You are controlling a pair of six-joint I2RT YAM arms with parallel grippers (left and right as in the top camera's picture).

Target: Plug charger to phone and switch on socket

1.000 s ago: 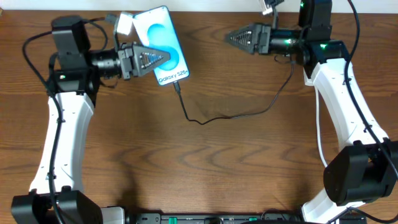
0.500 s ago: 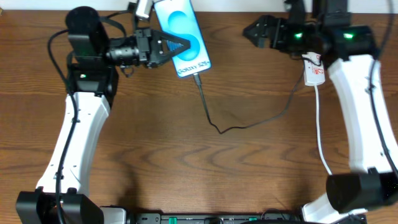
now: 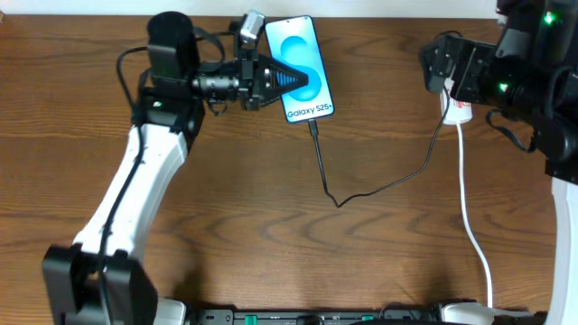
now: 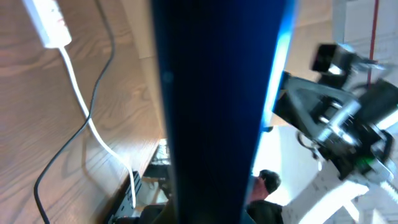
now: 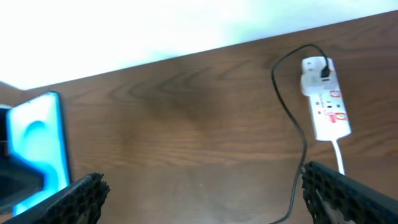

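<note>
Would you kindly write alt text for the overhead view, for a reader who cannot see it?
The left arm's fingers grip a slim blue-screened smartphone over a brown wooden table. A thin black charger cable, plugged into its bottom edge, trails right to a white oblong power strip near the right arm's fingers.

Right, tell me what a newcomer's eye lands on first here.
The phone, with its bright blue screen, stands out first at the top middle of the overhead view, clamped in the left gripper. Next comes the thin black charger, running from the phone's lower end in a loop to the white socket on the right. The right gripper hangs open nearby.
</note>
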